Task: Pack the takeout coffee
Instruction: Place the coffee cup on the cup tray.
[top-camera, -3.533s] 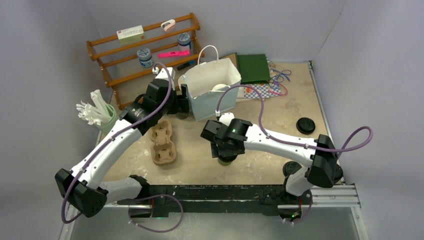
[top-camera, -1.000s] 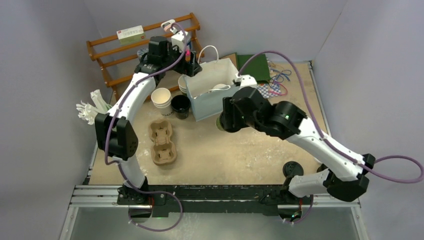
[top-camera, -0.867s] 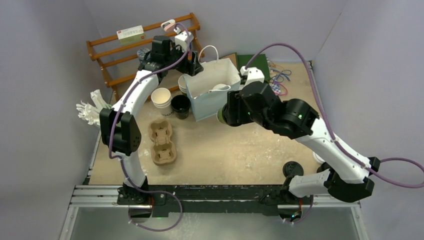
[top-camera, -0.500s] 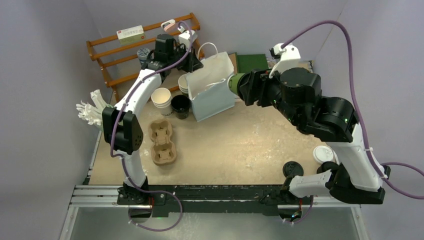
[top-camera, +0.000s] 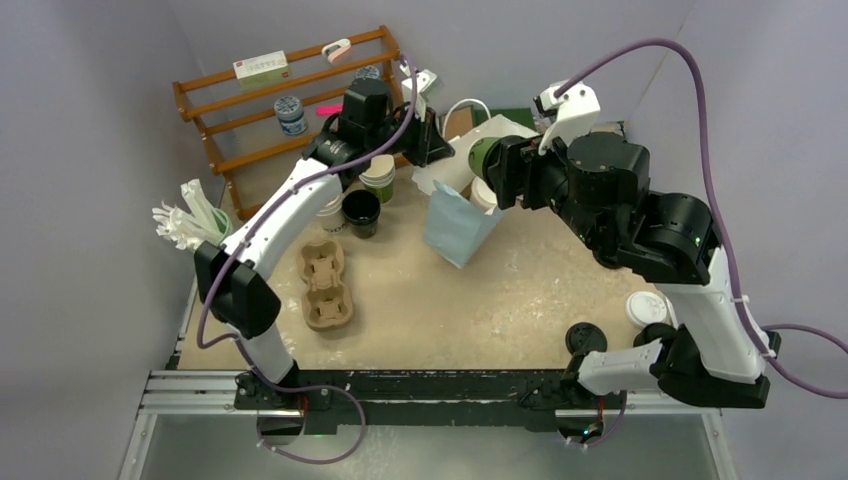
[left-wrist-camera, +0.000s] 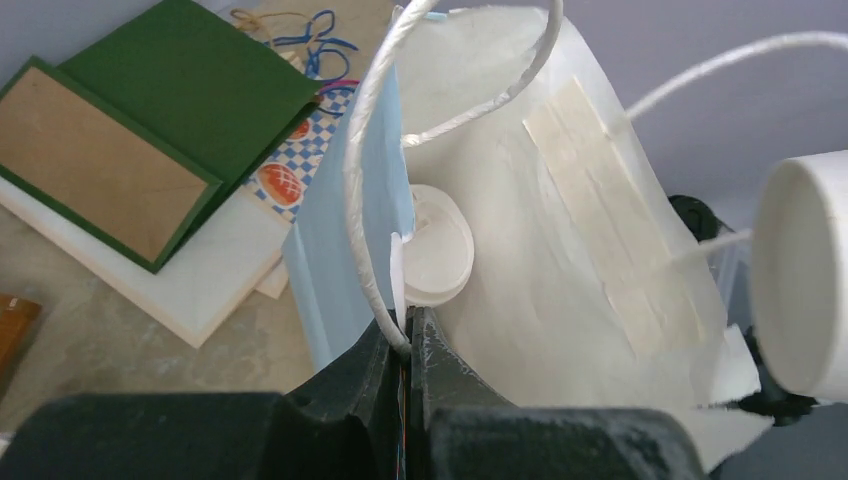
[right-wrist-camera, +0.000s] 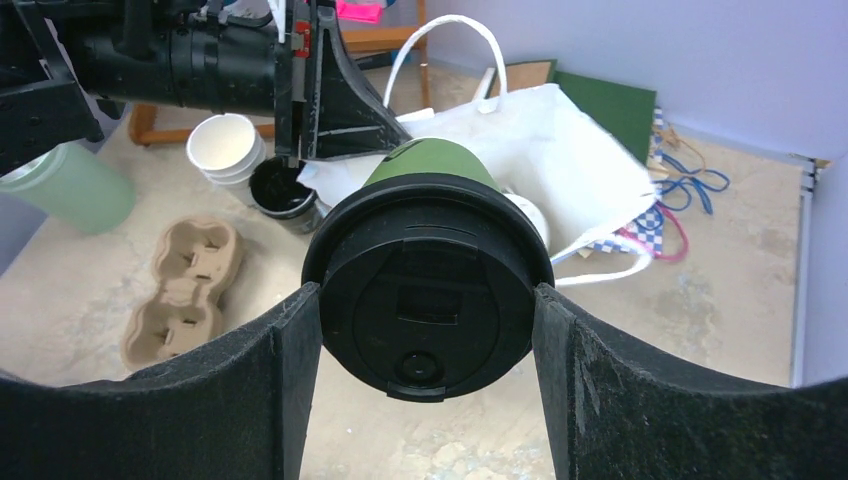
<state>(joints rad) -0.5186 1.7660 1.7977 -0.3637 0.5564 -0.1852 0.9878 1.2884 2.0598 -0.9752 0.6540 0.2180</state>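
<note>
At the left edge of the table (top-camera: 480, 300) stands a green pot (top-camera: 205, 240) with white sticks in it. In the far left corner there is a wooden rack (top-camera: 225, 120). Closer to the near edge, left of the middle, lies the brown cup carrier (top-camera: 325, 285); both its wells have nothing in them. Behind it stand an open black cup (top-camera: 360, 210) and the stacked cream cups (top-camera: 378, 175), close to each other.

The left tool (left-wrist-camera: 405, 335) is over the middle of the far edge. Its fingers are pressed together on the rim of the paper bag (top-camera: 455, 225), just beside one white handle. The bag is tilted, with its blue outside toward the near edge and its white mouth toward the right. Deep inside the bag lies a white-lidded cup (left-wrist-camera: 435, 250), with the lid facing the left wrist camera. Behind the bag, at the far edge, lies a green folder (left-wrist-camera: 150, 130).

The right tool (right-wrist-camera: 428, 330) is raised at the mouth of the bag, toward the far right. Its two fingers are clamped on the green cup (right-wrist-camera: 428, 290), one on each side of the black lid. The cup lies on its side, with the bottom pointing to the bag and the lid to the wrist camera.

Near the right edge, toward the near right corner, are a white round thing (top-camera: 638, 306) and a black round thing (top-camera: 582, 337); lid or cup, I cannot tell.
</note>
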